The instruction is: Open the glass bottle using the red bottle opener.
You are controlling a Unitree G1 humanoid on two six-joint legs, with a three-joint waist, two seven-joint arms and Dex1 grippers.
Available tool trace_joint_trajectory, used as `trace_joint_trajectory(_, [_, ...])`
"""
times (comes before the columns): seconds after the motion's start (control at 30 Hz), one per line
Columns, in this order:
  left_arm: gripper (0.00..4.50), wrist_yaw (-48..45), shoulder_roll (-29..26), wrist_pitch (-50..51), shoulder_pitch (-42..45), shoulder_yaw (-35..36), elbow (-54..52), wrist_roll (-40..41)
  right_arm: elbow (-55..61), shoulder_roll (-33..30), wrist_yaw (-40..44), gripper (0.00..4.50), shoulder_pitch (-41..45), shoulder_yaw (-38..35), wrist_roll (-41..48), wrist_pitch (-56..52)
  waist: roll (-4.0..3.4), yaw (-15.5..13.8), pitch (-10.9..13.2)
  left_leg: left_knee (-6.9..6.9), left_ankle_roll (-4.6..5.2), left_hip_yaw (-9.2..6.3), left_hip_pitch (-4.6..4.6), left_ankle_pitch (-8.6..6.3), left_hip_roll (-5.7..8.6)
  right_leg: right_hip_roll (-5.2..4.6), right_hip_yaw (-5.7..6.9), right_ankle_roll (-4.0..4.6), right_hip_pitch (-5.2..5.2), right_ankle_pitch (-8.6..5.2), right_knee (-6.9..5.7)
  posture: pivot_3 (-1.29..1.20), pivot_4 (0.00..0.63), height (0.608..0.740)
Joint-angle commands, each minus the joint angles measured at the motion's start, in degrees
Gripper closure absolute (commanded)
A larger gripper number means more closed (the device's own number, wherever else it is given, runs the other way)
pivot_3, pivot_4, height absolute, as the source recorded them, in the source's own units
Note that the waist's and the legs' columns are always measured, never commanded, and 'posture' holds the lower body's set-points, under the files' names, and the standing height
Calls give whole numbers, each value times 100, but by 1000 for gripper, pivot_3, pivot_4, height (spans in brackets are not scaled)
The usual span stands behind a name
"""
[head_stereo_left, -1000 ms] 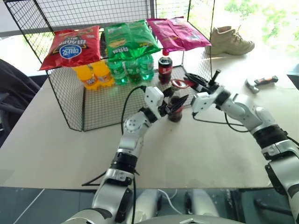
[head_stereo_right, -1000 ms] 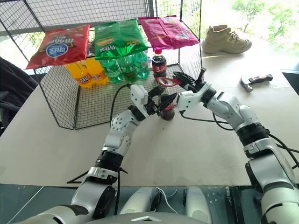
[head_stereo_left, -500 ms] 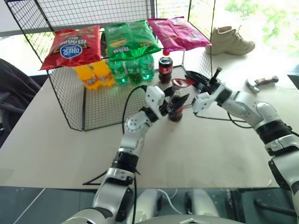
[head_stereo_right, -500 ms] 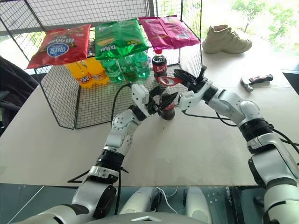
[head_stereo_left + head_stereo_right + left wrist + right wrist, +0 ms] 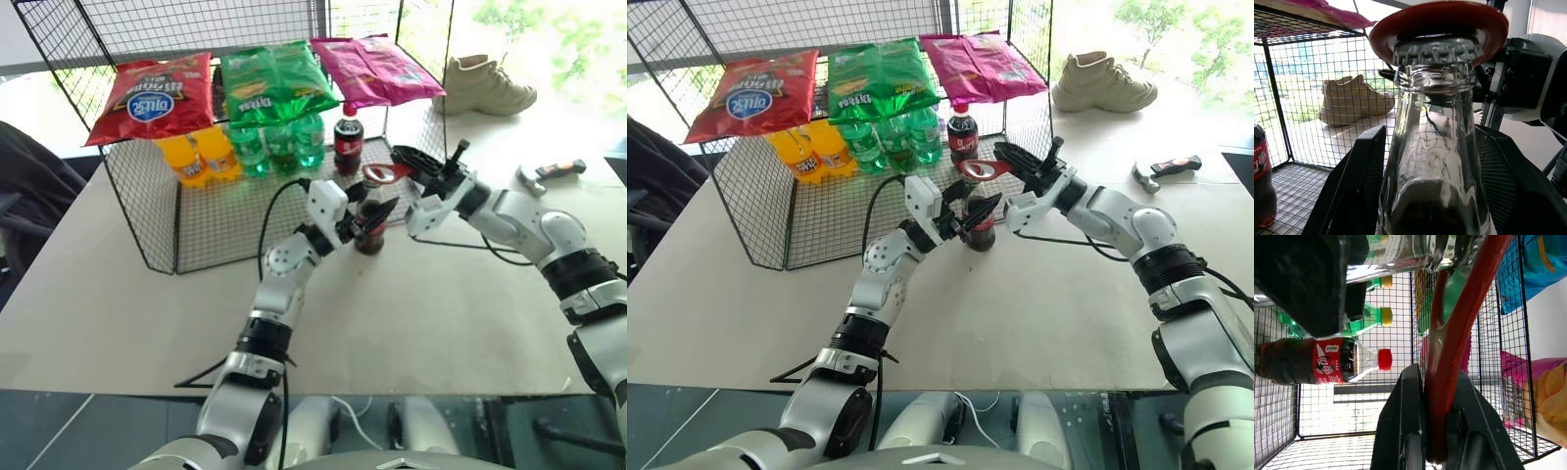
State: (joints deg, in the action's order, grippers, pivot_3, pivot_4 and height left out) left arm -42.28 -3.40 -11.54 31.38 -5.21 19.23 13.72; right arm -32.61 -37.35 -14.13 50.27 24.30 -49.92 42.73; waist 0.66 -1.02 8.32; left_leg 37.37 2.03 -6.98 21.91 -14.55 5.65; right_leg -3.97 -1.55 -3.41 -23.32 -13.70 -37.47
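Note:
The glass bottle (image 5: 369, 228) stands upright on the table in front of the wire rack, dark liquid in its lower part. My left gripper (image 5: 368, 217) is shut on the glass bottle's body, a black finger (image 5: 1354, 193) on either side of the neck (image 5: 1432, 147). The red bottle opener (image 5: 383, 173) lies with its oval ring (image 5: 1440, 22) over the crimped metal cap (image 5: 1434, 51). My right gripper (image 5: 1017, 161) comes in from the right and is shut on the opener's handle (image 5: 1447, 362).
A wire rack (image 5: 147, 215) stands behind, with chip bags (image 5: 152, 98) on top and orange, green and plastic cola bottles (image 5: 348, 140) inside. A shoe (image 5: 487, 86) and a hammer (image 5: 549, 172) lie at the right. Bare table (image 5: 441, 313) spreads in front.
My right gripper has tilted, lifting the handle end slightly, with the opener still on the cap. The left gripper and the bottle have stayed put.

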Motion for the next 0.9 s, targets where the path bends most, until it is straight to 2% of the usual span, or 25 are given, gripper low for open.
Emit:
trace_joint_trajectory(0.03, [2362,-111,10,52,-49,-94,55,6,-137,-464,-250,4500,391,-460,-122,-570,0,0,0,0,0,0,0,0,0,0,0,0,-1,0,0,0,150,740])
trace_joint_trajectory(0.37, [2362,-123,30,76,-87,-103,39,20,-184,-557,-474,4500,483,-416,-177,-625,2,57,-2,-16,0,4,-4,0,-4,3,-4,1,2,0,19,0,150,740])
trace_joint_trajectory(0.6, [2362,-124,27,73,-112,-102,12,34,-212,-480,-429,4500,418,-508,94,-521,2,154,-2,-23,0,15,-4,0,-10,4,-13,0,-3,0,19,0,150,740])
trace_joint_trajectory(0.77, [2362,-128,-14,92,-180,-96,-73,44,-245,-345,-223,4500,266,-633,584,-419,2,154,-2,-20,1,13,-4,0,-9,4,-12,0,-2,0,18,0,150,740])
trace_joint_trajectory(0.9, [2362,-121,-88,152,-277,-65,-291,96,-321,39,312,4500,-40,-979,1658,-393,3,171,-3,-20,1,14,-5,0,-11,5,-15,0,-1,0,19,0,150,740])
